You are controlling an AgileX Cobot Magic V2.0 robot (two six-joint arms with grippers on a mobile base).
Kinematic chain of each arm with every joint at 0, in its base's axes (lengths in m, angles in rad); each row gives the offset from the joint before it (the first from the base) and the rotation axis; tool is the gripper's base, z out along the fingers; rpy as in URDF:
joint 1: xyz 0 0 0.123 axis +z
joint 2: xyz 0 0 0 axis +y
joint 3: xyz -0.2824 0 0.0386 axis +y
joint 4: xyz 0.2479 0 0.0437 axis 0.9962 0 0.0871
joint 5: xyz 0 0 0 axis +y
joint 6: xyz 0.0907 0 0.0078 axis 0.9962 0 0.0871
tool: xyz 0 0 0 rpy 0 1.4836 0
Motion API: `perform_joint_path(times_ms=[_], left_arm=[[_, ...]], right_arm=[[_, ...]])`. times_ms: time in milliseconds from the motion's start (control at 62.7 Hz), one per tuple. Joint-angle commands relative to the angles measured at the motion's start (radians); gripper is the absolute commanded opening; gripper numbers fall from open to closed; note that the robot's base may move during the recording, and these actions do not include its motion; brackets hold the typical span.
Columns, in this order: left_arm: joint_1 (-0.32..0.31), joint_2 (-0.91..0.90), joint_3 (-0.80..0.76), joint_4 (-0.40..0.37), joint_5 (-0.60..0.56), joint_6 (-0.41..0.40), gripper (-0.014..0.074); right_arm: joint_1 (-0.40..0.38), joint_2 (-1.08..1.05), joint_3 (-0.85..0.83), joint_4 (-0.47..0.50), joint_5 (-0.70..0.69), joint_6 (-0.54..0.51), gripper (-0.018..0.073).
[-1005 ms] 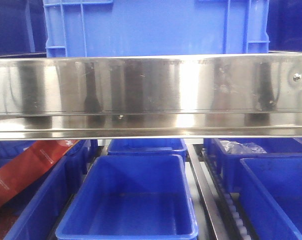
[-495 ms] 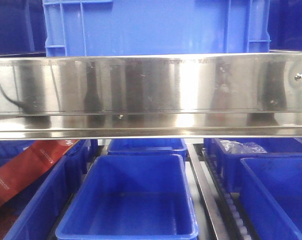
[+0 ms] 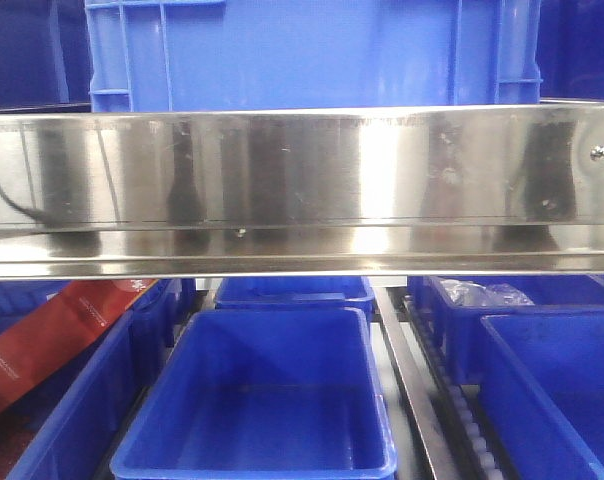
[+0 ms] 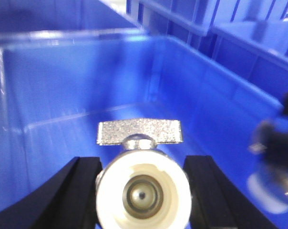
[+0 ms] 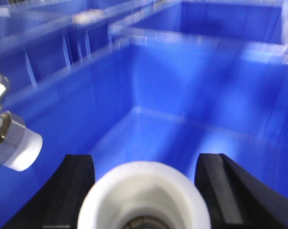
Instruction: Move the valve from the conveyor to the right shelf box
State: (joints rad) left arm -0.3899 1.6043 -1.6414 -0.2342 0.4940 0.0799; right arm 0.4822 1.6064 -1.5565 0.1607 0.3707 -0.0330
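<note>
The step in hand looks like the release. Both valves are off the conveyor, which no view shows, and they hang over the inside of a blue box (image 4: pixel 206 90).

On the left, the left gripper (image 4: pixel 143 164) has its fingers (image 4: pixel 82 191) closed on the left valve (image 4: pixel 143 193). Its white cap faces the camera and its flat metal handle (image 4: pixel 140 131) lies crosswise above. Bring it nearer the box floor before you open, so it neither bounces nor rolls. Open fully so the handle cannot catch a finger.

On the right, the right gripper (image 5: pixel 145 164) is clamped on the right valve (image 5: pixel 144 198), of which only the white cap shows. The two loads are near each other: each wrist camera catches the other arm's load at the edge of its picture. Release one at a time and draw that arm clear before the other lets go.

Check first that this is the right shelf box. The front view shows only the steel shelf rail (image 3: pixel 302 190), a large light-blue box above it and the middle box (image 3: pixel 262 400) with its neighbours below, and no arm, so it cannot confirm this.

As for pose, both arms reach forward over the near rim. Their fingers point toward the far wall and tilt slightly down. They lie side by side, left arm to the left and right arm just to its right.
</note>
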Motion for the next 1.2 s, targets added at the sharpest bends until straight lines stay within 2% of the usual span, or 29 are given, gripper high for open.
perform_joint_path(times_ms=[0,144,335,415,543,702,798,862,926,1005,1085,1181], left_arm=[[-0.022,0.01,-0.016,-0.021,-0.045,0.002,0.0022],[-0.055,0.035,-0.016,-0.019,-0.053,0.002,0.0209],[-0.064,0.048,-0.016,-0.014,-0.057,0.002,0.0346],[-0.064,0.047,-0.016,0.018,-0.057,0.002,0.0401],[-0.064,0.047,-0.016,0.019,-0.057,0.002,0.043],[-0.064,0.047,-0.016,0.019,-0.057,0.002,0.0388],[-0.064,0.046,-0.016,0.019,-0.057,0.002,0.027],[-0.064,0.046,-0.016,0.019,-0.057,0.002,0.0153],[-0.064,0.046,-0.016,0.019,-0.057,0.002,0.0031],[-0.064,0.046,-0.016,0.019,-0.057,0.002,-0.01],[-0.062,0.046,-0.016,0.022,-0.072,0.002,-0.0111],[-0.062,0.031,-0.016,0.055,-0.077,0.002,-0.0111]], right_arm=[[0.0,-0.01,-0.019,0.009,-0.083,-0.004,-0.0134],[0.0,0.006,-0.019,0.009,-0.083,-0.004,0.0079],[0.0,0.034,-0.019,0.009,-0.086,-0.004,0.0358],[0.0,0.036,-0.019,0.009,-0.086,-0.004,0.0459],[0.0,0.036,-0.019,0.009,-0.086,-0.004,0.0502],[0.0,0.034,-0.019,0.009,-0.084,-0.004,0.0496],[0.0,0.023,-0.019,0.009,-0.071,-0.004,0.0466],[0.0,0.014,-0.019,0.009,-0.058,-0.004,0.039],[0.0,0.007,-0.019,0.009,-0.038,-0.004,0.0269],[-0.002,0.005,-0.019,0.008,-0.033,-0.004,0.0043],[-0.004,0.005,-0.019,0.008,-0.031,-0.004,-0.0158],[-0.01,-0.012,-0.019,0.004,-0.013,-0.004,-0.0162]])
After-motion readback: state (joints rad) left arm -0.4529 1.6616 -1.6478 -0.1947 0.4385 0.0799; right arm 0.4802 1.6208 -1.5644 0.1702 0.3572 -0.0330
